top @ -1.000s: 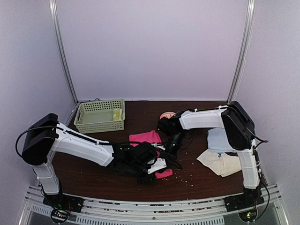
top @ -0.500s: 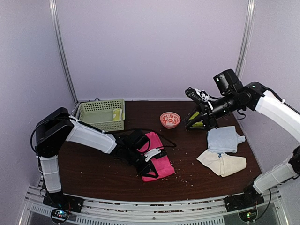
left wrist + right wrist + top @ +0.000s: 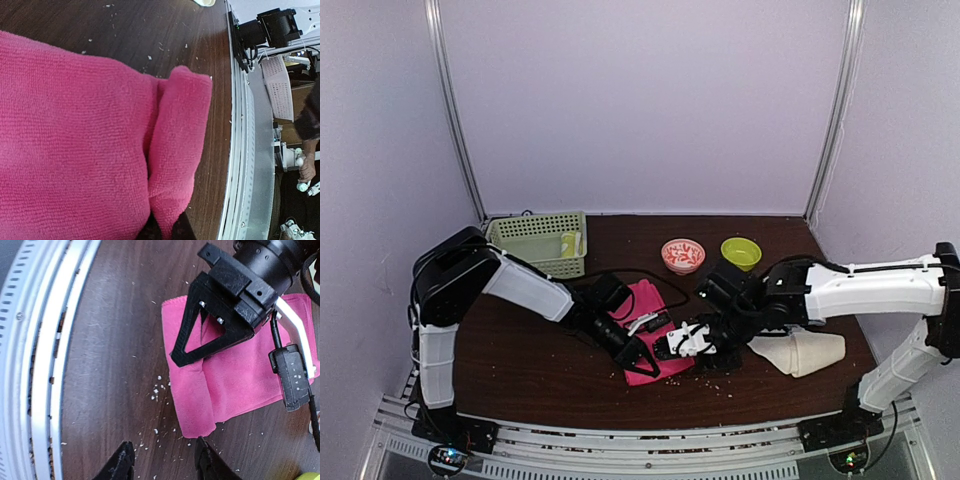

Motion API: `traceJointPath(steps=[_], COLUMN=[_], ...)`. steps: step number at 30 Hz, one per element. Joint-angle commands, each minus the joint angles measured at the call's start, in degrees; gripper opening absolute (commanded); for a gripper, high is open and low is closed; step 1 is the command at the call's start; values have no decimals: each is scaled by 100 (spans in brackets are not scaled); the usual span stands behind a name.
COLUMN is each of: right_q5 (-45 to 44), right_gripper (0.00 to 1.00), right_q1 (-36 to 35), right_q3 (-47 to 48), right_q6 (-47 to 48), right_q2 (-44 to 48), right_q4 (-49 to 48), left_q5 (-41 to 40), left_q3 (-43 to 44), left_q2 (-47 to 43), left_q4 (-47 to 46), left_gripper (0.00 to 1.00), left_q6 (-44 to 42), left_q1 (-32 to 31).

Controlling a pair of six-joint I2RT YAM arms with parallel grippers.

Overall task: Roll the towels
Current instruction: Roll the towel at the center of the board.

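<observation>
left wrist view is filled by the long bright pink terry cloth towel (image 3: 75, 125), which lies flat on the dark brown wooden table (image 3: 150, 30) with a narrow raised fold along the edge nearest the arm bases. the left end effector (image 3: 165, 231) is closed on that fold and pinches the ridge partway along it. right wrist view shows its black fingers meeting in a point on the cloth. the right end effector (image 3: 165, 465) stands open just beside the fold's free corner and holds nothing, with its fingertips over bare wood and pale crumbs (image 3: 157, 390).

the step in hand looks like starting the roll from this folded edge. to do it well, the right end effector should probably close on the same ridge near the free corner, so both grips sit on one line. a single pinch would likely twist the roll into a cone. both should then turn the fold over toward the far end together, low to the table and with the cloth taut between them. soft terry will likely spring open if let go early.

top external view places the pink towel mid-table, with a folded cream cloth towel (image 3: 805, 352) to its right near the right arm. at the back are a pale green plastic basket (image 3: 525, 240), a pink patterned bowl (image 3: 682, 255) and a lime green bowl (image 3: 741, 252), all well apart from the work.
</observation>
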State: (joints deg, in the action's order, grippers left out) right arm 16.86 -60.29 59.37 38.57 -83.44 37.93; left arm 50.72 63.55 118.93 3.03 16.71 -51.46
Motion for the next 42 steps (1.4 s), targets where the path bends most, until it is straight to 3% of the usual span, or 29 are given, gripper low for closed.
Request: traceJointPath(steps=[1,7,14,17,18,20,23,27,35,39,42], right_q5=[-1378,-1439,-1391,-1393,-1347,-1132,-684,-44,1567,2305,2598], right_gripper=[49,51,42,34,26,15,7,4,4,3,2], right_q1=[-223,-318,-316,-320,-322,-309,-308,-310,126,707,1137], right_q3=[-194,-367,-402,-417,-418,-359,-179,75,1125,2011,2711], right_q6=[261,656,884,940,963,983,909,660,-197,-182,-71], right_q2=[-408,-1002,-1632,-1850,-1907,-1965,-2022,-2085,-2711,-3521,-4283], right_q4=[-1237,-1725,-1940,-1965,-1938,-1760,-1264,-404,1169,1959,2589], left_q5=[-203,-271,-212,-247,-278,-316,-566,-1623,-3754,-5396,-6232], left_q3=[-9,206,280,282,277,217,86,-203,-1576,-2051,-2122], left_q2=[292,520,554,535,512,398,-31,-902,-3452,-4697,-5001], left_q4=[449,782,843,902,928,925,960,1178,706,385,304], left_gripper=[0,1,1,2,3,8,17,28,34,40,45], left_q6=[12,-106,-162,-213,-231,-301,-446,-487,-35,-469,-1090], left_q1=[-31,-35,-27,-26,-22,-22,-22,-5,-121,-1018,-1882])
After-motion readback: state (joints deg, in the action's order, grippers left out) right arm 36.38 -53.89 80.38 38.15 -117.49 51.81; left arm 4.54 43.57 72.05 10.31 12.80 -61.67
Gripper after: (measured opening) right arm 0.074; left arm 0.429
